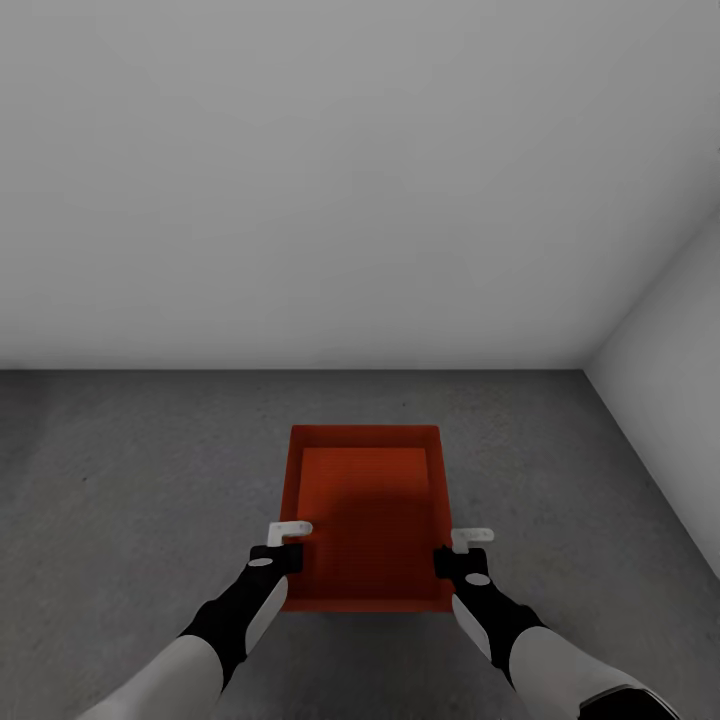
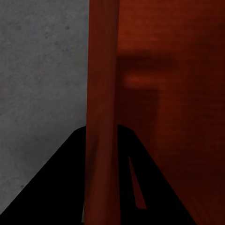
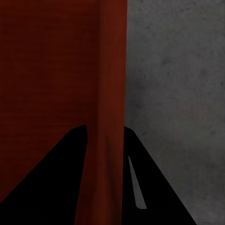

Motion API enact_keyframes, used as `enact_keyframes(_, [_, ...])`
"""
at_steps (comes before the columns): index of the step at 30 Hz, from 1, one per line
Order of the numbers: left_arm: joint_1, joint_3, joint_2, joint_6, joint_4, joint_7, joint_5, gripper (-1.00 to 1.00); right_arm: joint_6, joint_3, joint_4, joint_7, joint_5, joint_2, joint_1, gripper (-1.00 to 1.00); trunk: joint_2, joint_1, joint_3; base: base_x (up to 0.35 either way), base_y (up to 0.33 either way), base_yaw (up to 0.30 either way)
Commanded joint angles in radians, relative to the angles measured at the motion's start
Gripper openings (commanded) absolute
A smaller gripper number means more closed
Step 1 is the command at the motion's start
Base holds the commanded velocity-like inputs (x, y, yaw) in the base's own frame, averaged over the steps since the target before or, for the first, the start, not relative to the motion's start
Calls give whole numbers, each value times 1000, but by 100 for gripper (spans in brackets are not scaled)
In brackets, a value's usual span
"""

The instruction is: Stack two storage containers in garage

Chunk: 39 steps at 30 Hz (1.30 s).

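One orange-red storage container [image 1: 365, 520] is in front of me over the dark grey concrete floor [image 1: 130, 480] of the garage. My left gripper [image 1: 287, 545] is shut on its left wall [image 2: 101, 93], which runs between the two dark fingers [image 2: 61, 187]. My right gripper [image 1: 455, 552] is shut on the right wall [image 3: 112, 70] in the same way, one finger [image 3: 154, 187] outside and one inside. I cannot tell whether the bin rests on the floor or hangs just above it. The bin is empty inside. The second container is out of view.
Plain pale grey walls [image 1: 350, 180] stand ahead and at the right [image 1: 670, 380], meeting in a corner at the far right. Mottled concrete stretches to the left and right of the bin.
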<state>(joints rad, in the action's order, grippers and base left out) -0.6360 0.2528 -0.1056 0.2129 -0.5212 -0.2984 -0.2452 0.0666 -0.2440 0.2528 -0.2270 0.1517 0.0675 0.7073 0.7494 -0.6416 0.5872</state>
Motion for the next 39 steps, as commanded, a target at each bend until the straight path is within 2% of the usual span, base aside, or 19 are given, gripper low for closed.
enact_keyframes(1, [-1, -12, 0, -47, -20, -28, -42, -100, 7, 20, -3, -1, 15, 14, 0, -100, 1, 0, 1, -2, 0, 0])
enact_keyframes(11, [-1, -12, 0, -47, -20, -28, -42, -100, 7, 20, -3, 0, 15, 15, 0, -100, 1, 0, 1, 0, 0, 2])
enact_keyframes(20, [-1, -12, 0, -47, -20, -28, -42, -100, 7, 20, -3, 0, 15, 14, 0, -100, 1, 0, 1, 0, 0, 153])
enact_keyframes(39, [-1, -11, -3, -47, -23, -28, -43, -100, 9, 20, -3, -2, 15, 14, 0, -100, 1, 0, 1, 0, 0, 7])
